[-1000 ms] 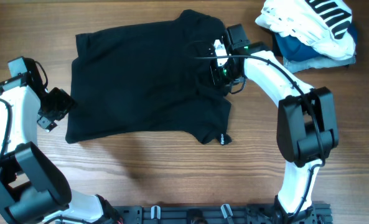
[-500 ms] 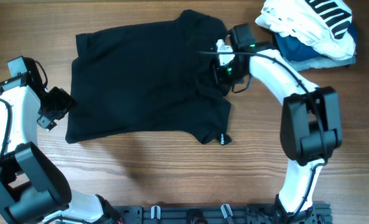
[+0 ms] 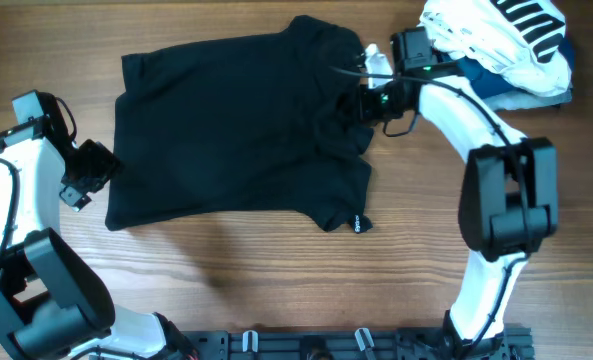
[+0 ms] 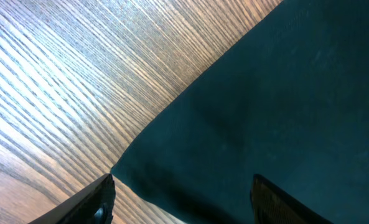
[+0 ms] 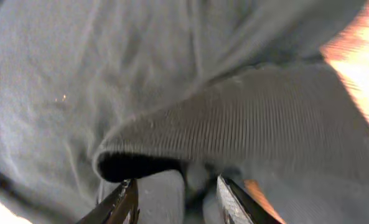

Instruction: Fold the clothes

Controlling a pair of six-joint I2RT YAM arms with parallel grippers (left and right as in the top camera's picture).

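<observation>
Two grippers are seen at the black garment (image 3: 236, 130), which is spread flat on the wooden table (image 3: 276, 290). Over its left edge the left gripper (image 3: 84, 175) is held with fingers apart, nothing between them. At the collar the right gripper (image 3: 368, 100) is also parted, with ribbed fabric just at its fingertips.

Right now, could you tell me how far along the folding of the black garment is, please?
Done: little; the black garment lies mostly spread on the table, one sleeve sticking out, no neat fold visible. In hand: the right hand sits at its ribbed collar, grip unclear; the left hand hovers open over the left edge. Left: all the folds.
</observation>
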